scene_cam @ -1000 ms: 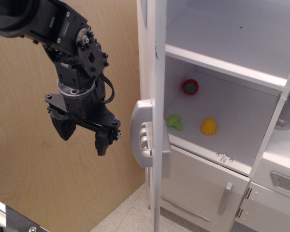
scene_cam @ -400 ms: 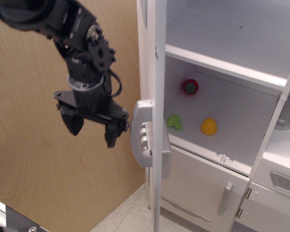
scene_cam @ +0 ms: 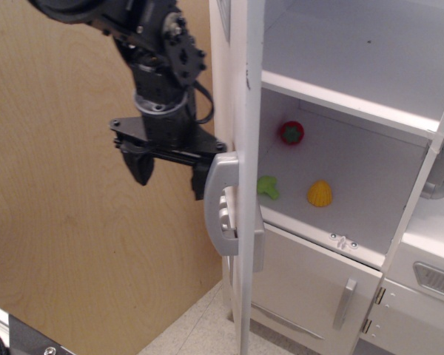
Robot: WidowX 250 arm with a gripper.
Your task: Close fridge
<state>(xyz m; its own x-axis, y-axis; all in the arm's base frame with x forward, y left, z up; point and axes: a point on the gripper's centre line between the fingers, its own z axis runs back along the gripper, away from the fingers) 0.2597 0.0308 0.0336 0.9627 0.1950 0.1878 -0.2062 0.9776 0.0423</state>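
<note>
The tall white toy fridge (scene_cam: pixel 355 81) stands open, its white shelves showing. Its large door (scene_cam: pixel 246 96) is seen edge-on, swung out toward me, with the grey dispenser panel (scene_cam: pixel 220 203) sticking out to the left. My black gripper (scene_cam: pixel 170 172) is open and empty just left of the door. Its right finger (scene_cam: pixel 200 176) touches or nearly touches the top of the panel. The left finger (scene_cam: pixel 141 164) hangs free in front of the wood wall. The door's long handle is out of view.
On the lower shelf lie a red toy (scene_cam: pixel 292 132), a green toy (scene_cam: pixel 266 186) and a yellow toy (scene_cam: pixel 320 194). Below is the smaller door with a short grey handle (scene_cam: pixel 345 302). A white unit with a grey vent (scene_cam: pixel 436 281) stands at right. A plywood wall (scene_cam: pixel 59 244) is at left.
My gripper has moved right and up, from free space by the wood wall to the door's outer face. The door has shifted slightly to the right.
</note>
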